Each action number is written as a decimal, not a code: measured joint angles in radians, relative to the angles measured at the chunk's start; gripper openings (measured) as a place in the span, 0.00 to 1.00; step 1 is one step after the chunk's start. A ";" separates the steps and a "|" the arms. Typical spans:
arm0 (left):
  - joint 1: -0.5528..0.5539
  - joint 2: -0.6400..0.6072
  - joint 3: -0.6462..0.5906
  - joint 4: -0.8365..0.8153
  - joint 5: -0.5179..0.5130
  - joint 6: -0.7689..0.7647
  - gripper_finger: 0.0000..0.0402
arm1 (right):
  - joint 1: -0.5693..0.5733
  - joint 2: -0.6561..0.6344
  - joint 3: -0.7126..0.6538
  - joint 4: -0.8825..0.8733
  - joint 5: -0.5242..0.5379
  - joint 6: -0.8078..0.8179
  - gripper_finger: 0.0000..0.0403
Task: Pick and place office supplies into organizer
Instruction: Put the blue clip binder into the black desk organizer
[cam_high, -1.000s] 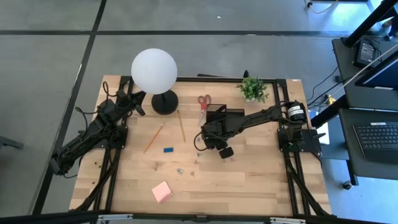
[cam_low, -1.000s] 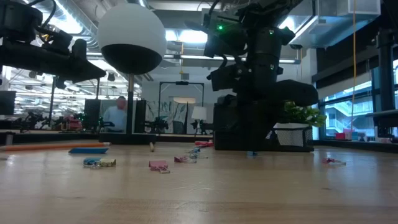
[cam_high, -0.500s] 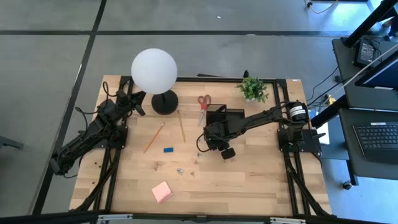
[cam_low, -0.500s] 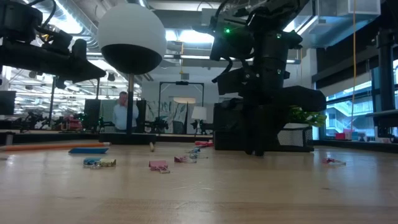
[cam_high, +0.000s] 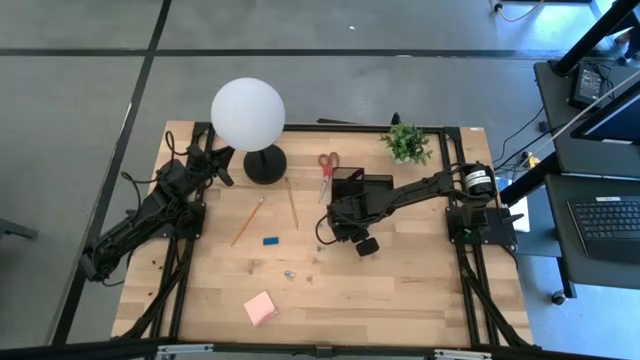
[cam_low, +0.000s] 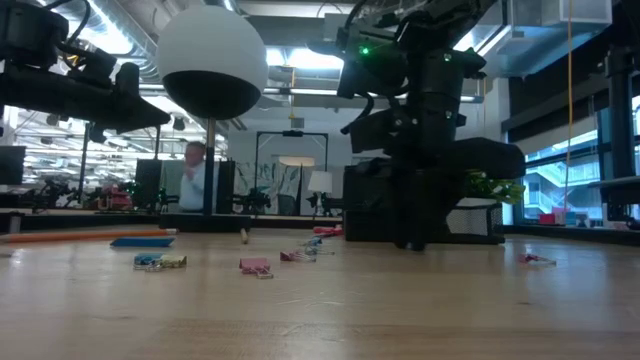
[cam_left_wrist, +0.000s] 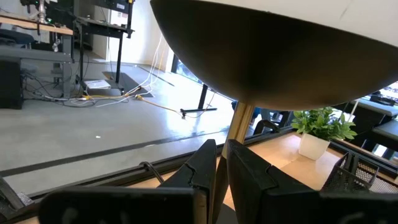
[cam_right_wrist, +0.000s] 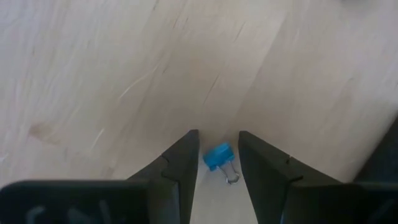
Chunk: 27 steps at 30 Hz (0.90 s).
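1. High view: the right gripper (cam_high: 333, 233) hangs low over the table (cam_high: 420, 290), just in front of the black organizer (cam_high: 362, 187). The red-handled scissors (cam_high: 327, 172) lie beside the organizer. Two pencils (cam_high: 249, 220), a blue eraser (cam_high: 271, 240), small clips (cam_high: 289, 272) and a pink sticky-note pad (cam_high: 260, 308) are scattered toward the left. The left gripper (cam_high: 213, 152) waits by the globe lamp (cam_high: 247, 114).

2. Low view: the right arm stands down at the tabletop before the organizer (cam_low: 385, 205); coloured clips (cam_low: 256, 265) lie well apart to the side.

3. Left wrist view: the left fingers (cam_left_wrist: 205, 168) are nearly pressed together, with only a thin slit between them and nothing in it, under the lamp globe (cam_left_wrist: 280, 50).

4. Right wrist view: the right fingers (cam_right_wrist: 183, 158) stand slightly spread, and a small blue clip (cam_right_wrist: 219, 158) lies on the wood between the tips. I cannot tell whether they touch it.
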 joint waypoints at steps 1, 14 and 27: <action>0.000 0.000 0.000 0.000 0.000 0.000 0.08 | 0.000 0.000 0.000 -0.002 -0.001 0.000 0.30; 0.000 0.000 0.000 0.000 0.000 0.000 0.08 | 0.000 0.001 -0.001 -0.020 -0.003 -0.003 0.30; 0.000 0.000 0.000 0.000 0.000 0.000 0.08 | 0.010 0.001 -0.001 -0.023 0.051 -0.138 0.30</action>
